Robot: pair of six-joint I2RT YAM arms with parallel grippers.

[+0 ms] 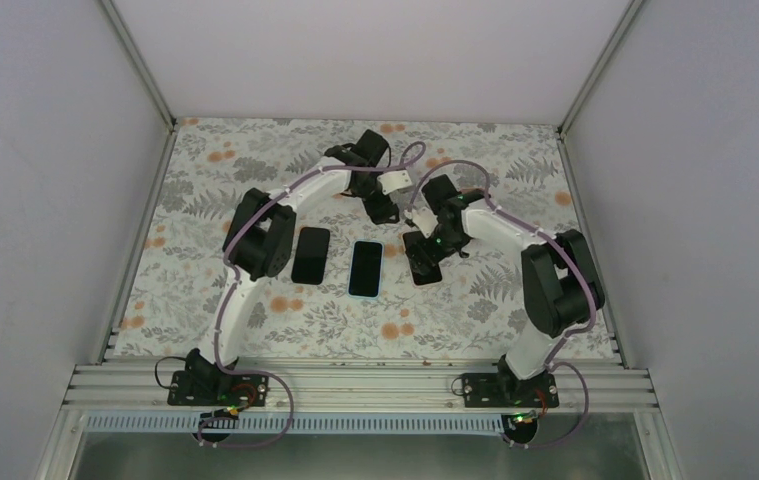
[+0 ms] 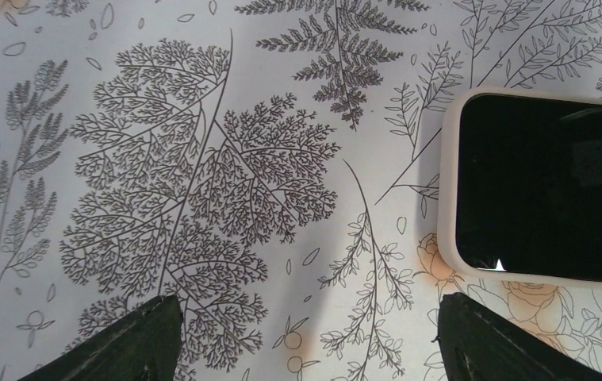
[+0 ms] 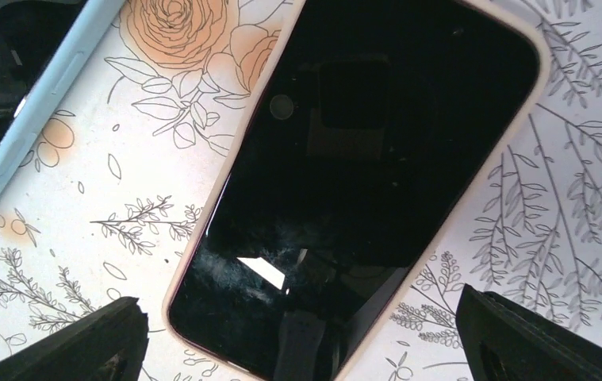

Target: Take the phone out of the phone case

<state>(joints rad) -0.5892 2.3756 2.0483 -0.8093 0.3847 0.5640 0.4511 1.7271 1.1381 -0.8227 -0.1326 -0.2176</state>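
Observation:
A phone point(image 3: 361, 159) with a black screen lies face up in a pinkish cream phone case point(image 3: 238, 151) on the flowered table cover. My right gripper point(image 3: 301, 341) hovers open over its near end, a finger on either side of it and clear of it. In the top view this phone point(image 1: 423, 262) sits right of centre, mostly hidden under the right gripper point(image 1: 425, 248). My left gripper point(image 1: 385, 208) hangs just behind it, open over bare cover. In the left wrist view, the left gripper point(image 2: 309, 333) has a pale-cased phone end point(image 2: 547, 186) to the upper right of its right finger.
A phone in a light blue case point(image 1: 365, 268) lies at the centre, its edge point(image 3: 36, 111) showing in the right wrist view. A dark phone point(image 1: 310, 255) lies to its left. White walls close in the table on three sides.

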